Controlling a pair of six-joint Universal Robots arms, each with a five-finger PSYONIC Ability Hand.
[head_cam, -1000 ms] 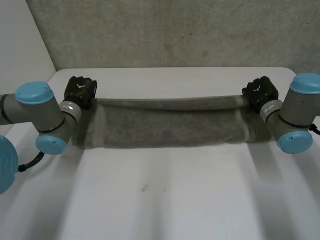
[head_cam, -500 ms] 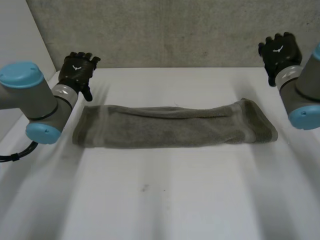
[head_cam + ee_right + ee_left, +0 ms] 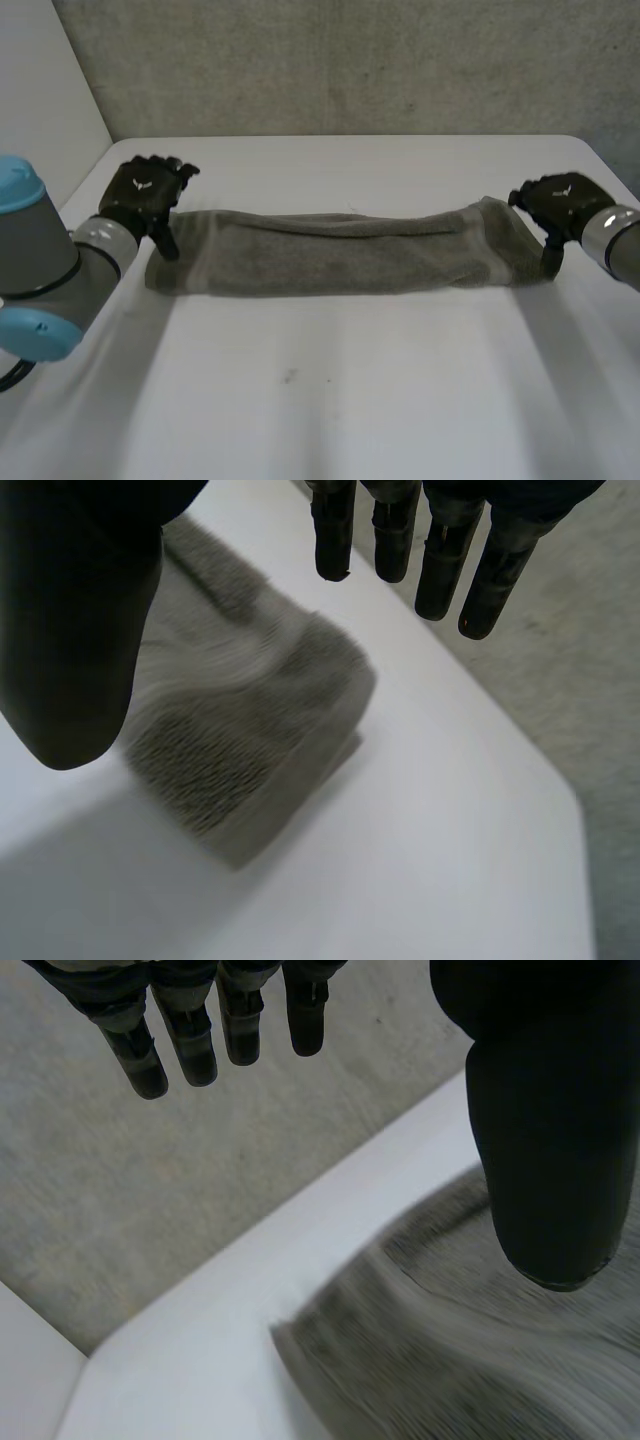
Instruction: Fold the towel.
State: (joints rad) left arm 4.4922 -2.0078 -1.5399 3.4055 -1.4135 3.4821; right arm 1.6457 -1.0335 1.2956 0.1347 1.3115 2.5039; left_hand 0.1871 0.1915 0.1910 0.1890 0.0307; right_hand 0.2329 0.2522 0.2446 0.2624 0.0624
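- One white table [image 3: 330, 400] lay smooth before a rough, mottled grey wall [image 3: 350, 60].
- Across it stretched the towel [image 3: 340, 252] — grey, nubbly, folded into a long band.
- My left hand [image 3: 143, 192] and right hand [image 3: 562, 203] were at its two ends — fingers spread, holding nothing.

Place: a robotics lab or test cell.
Worktop: a plain white worktop [image 3: 350, 400] with rounded far corners, set up as a work surface for the machine.
Backdrop: a rough grey wall [image 3: 350, 60], concrete-like, stands straight behind the worktop, and a smooth white side panel [image 3: 40, 90] closes off the left.
Machinery: a left arm [image 3: 40, 260] and a right arm [image 3: 615, 240], with grey joints and light-blue caps, reach in from either side.
Test piece: a long grey terry towel [image 3: 330, 255] lies across the worktop between the arms.
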